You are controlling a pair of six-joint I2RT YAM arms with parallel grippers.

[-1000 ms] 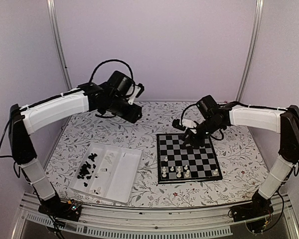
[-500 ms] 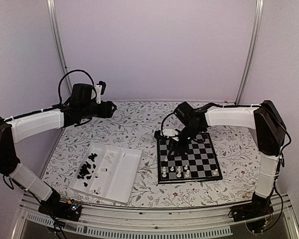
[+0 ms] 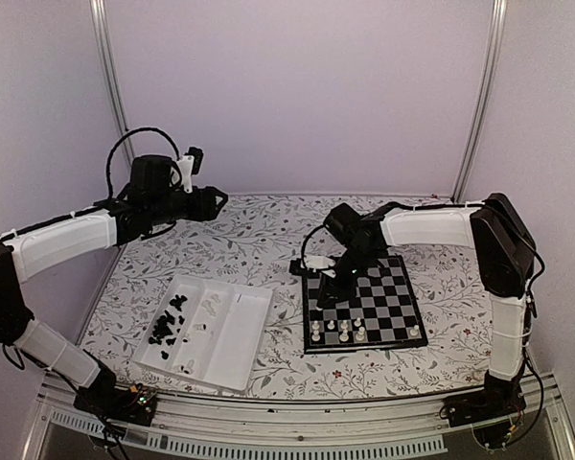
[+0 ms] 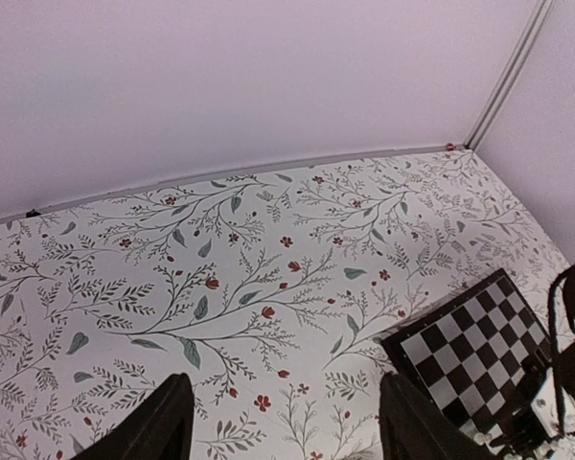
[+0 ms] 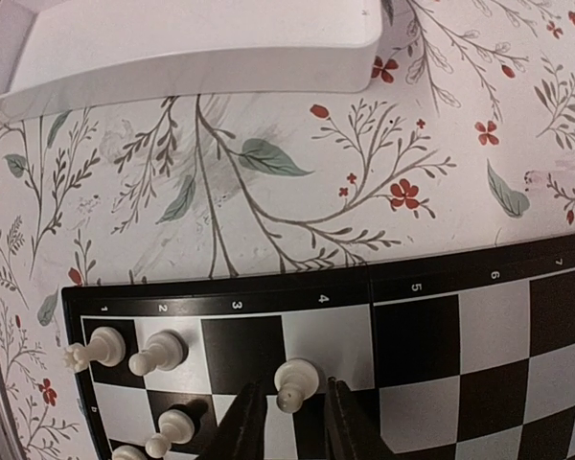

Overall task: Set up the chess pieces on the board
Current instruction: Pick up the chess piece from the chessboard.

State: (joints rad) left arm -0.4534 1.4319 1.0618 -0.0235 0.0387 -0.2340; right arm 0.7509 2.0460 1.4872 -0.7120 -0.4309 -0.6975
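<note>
The board lies right of centre. Several cream-white chess pieces stand along its near edge. My right gripper is low over the board's left edge. In the right wrist view its fingers stand narrowly apart on either side of a white pawn, which stands where two squares meet, with small gaps on both sides. Other white pieces stand left of it. My left gripper is wide open and empty, held high over the back left of the table. The black pieces lie in the tray.
A white compartment tray sits at the front left, with black pieces and a few white ones in it. Its edge shows in the right wrist view. The floral tablecloth ends at the back wall.
My left arm swung from the centre back to the back left and stayed there. My right gripper moved from the board's far side to its left edge and came down around the white pawn.
</note>
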